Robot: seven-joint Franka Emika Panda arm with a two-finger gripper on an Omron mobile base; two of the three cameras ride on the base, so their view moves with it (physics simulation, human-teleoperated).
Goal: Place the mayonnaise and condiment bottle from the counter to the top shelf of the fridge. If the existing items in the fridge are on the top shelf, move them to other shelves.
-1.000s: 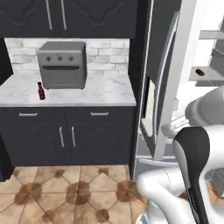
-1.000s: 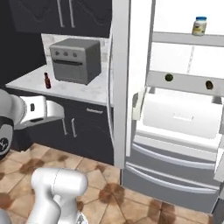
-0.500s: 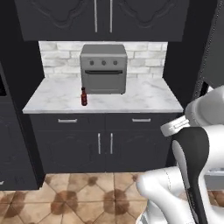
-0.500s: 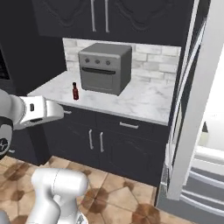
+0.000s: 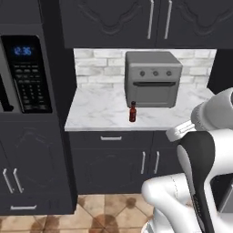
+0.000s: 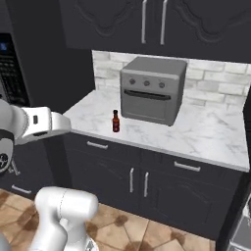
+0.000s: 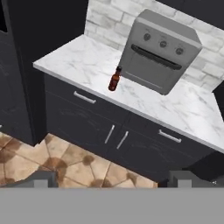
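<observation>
Two jaws stand wide apart and empty as we hold our arm back from the bench [image 7: 87, 57]. Our bottle [image 7: 114, 79] stands upright near its front edge, before the toaster oven [image 7: 159, 50]; its label is unreadable.

Condiment bottle [image 5: 133, 112]: dark red w/ black cap. Surface [image 5: 98, 113]: white-grey veined marble. Cabinets [image 6: 147, 181] black, silver handles. Toaster oven [image 5: 153, 78] grey. Backsplash [image 5: 100, 68]: pale grey brick. Floor [image 7: 52, 162]: brown/tan tile pattern.
</observation>
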